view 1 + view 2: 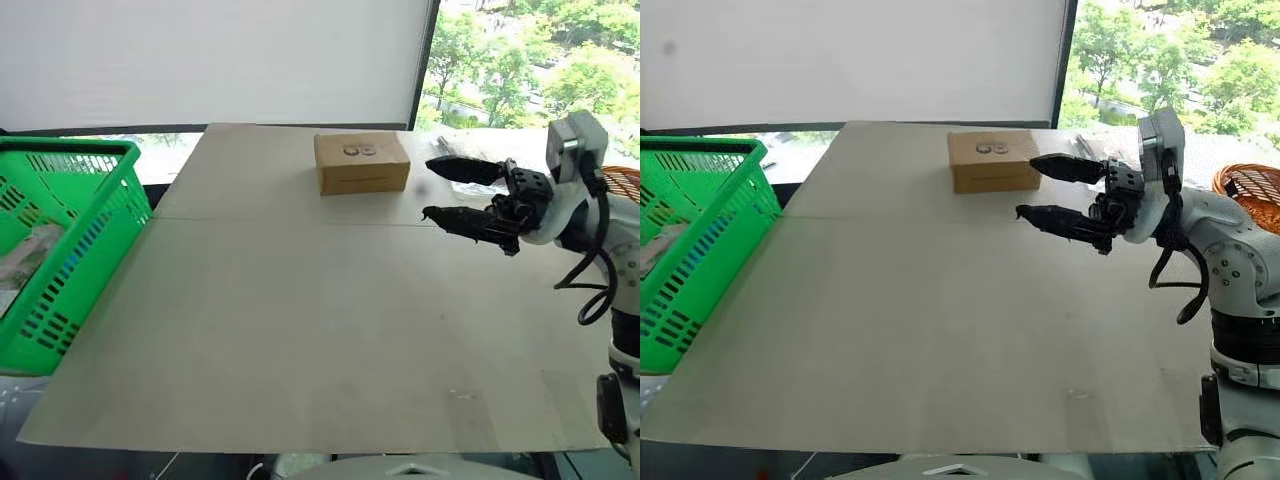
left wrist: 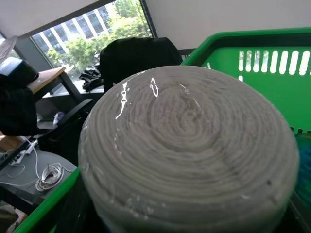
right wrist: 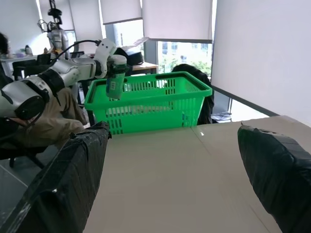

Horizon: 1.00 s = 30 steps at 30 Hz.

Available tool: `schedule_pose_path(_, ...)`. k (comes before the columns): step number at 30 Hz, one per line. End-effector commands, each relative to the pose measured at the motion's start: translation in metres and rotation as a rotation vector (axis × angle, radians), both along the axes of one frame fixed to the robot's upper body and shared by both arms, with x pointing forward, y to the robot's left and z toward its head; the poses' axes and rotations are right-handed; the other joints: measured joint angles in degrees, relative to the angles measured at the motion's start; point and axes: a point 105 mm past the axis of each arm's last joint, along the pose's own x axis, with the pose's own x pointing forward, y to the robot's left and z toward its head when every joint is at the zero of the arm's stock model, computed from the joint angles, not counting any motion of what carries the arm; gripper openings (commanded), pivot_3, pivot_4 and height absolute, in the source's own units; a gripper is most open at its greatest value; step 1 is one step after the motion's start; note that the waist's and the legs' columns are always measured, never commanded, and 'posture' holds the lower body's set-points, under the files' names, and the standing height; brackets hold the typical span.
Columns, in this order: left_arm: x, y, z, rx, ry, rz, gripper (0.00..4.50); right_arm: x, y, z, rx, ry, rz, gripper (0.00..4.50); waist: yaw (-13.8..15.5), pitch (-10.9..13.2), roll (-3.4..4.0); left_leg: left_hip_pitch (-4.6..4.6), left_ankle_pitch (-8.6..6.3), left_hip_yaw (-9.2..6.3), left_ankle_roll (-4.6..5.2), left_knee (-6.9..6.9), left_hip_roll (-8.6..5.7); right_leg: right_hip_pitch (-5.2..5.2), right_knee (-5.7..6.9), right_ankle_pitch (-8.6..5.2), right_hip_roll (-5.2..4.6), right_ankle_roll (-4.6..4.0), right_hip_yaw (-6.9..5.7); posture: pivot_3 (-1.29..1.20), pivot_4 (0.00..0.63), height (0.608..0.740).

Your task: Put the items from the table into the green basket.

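The green basket stands off the table's left edge. In the right wrist view my left gripper is above the basket, shut on the green-and-white wrapped roll, which hangs upright. The roll's pale end sits close before the left wrist camera, with the basket's rim behind it. A pale wrapped pack lies inside the basket. My right gripper hovers open and empty over the table's far right part, pointing left.
A cardboard box sits on the table's far middle, just left of the right gripper. An orange wicker basket is at the far right. A seated person is beyond the green basket.
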Motion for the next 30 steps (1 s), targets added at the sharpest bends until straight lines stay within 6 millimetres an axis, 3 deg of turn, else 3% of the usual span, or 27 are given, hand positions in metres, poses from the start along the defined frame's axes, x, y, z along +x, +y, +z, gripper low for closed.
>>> schedule_pose_path(1,0.004,0.002,0.024,0.084,-0.041,-0.019,1.87,-0.006,0.007,0.006,0.0,-0.047,0.031,4.5,0.81,-0.19,-0.3,-0.2,0.0,-0.01,-0.02,0.02,-0.03,-0.17,-0.01,0.02,-0.11,0.0,-0.07,0.25,0.0,0.74)
schedule_pose_path(7,0.007,0.007,0.028,0.078,-0.107,-0.01,1.87,-0.007,0.012,0.005,0.012,-0.052,0.032,4.5,2.28,-0.73,-1.1,-1.08,-0.15,0.08,-0.28,0.06,-0.11,-0.98,0.01,0.11,-0.53,-0.03,-0.59,0.25,0.0,0.74)
schedule_pose_path(8,0.009,0.006,0.028,0.078,-0.116,-0.022,2.86,-0.007,0.012,0.004,0.012,-0.053,0.031,4.5,2.39,-0.76,-1.14,-1.09,-0.16,0.09,-0.3,0.06,-0.12,-1.0,0.0,0.11,-0.61,-0.03,-0.74,0.25,0.0,0.74)
schedule_pose_path(12,0.013,0.003,0.028,0.078,-0.132,-0.05,4.37,-0.007,0.013,0.004,0.013,-0.055,0.028,4.5,2.64,-0.87,-1.2,-1.11,-0.2,0.1,-0.35,0.05,-0.12,-1.02,0.01,0.11,-0.81,-0.04,-1.15,0.25,0.0,0.74)
schedule_pose_path(19,0.019,-0.007,0.047,0.073,-0.265,-0.113,4.37,-0.006,0.011,0.004,0.021,-0.054,0.022,4.5,2.6,-0.98,-1.01,-1.05,-0.07,0.11,-0.12,0.06,-0.11,-1.03,0.16,0.11,-0.81,-0.05,-1.24,0.25,0.0,0.74)
schedule_pose_path(22,0.044,-0.04,0.039,0.043,-0.244,-0.333,4.37,-0.008,0.009,0.002,0.022,-0.05,0.027,4.5,2.62,-1.08,-0.93,-1.05,-0.05,0.11,-0.09,0.14,-0.11,-1.01,0.2,0.11,-0.82,-0.05,-1.25,0.24,0.0,0.74)
schedule_pose_path(25,0.06,-0.079,0.014,0.013,-0.169,-0.517,4.37,-0.007,0.007,-0.003,0.019,-0.041,0.008,4.5,2.66,-1.39,-0.52,-1.05,-0.04,0.19,-0.08,0.2,-0.22,-0.97,0.2,0.12,-0.98,-0.04,-1.22,0.23,0.0,0.74)
schedule_pose_path(28,0.077,-0.161,-0.036,-0.092,-0.089,-0.787,4.37,0.006,-0.01,-0.034,-0.018,0.027,-0.121,4.5,2.69,-1.96,-0.24,-1.0,-0.07,0.26,-0.03,0.2,-0.22,-0.93,0.19,0.12,-1.04,-0.04,-1.21,0.23,0.0,0.74)
schedule_pose_path(30,0.078,-0.2,-0.06,-0.113,-0.023,-0.877,4.37,0.013,-0.02,-0.057,-0.062,0.064,-0.2,4.5,2.72,-2.05,-0.41,-0.97,-0.09,0.3,0.02,0.25,-0.27,-0.9,0.26,0.12,-1.12,-0.04,-1.2,0.22,0.0,0.74)
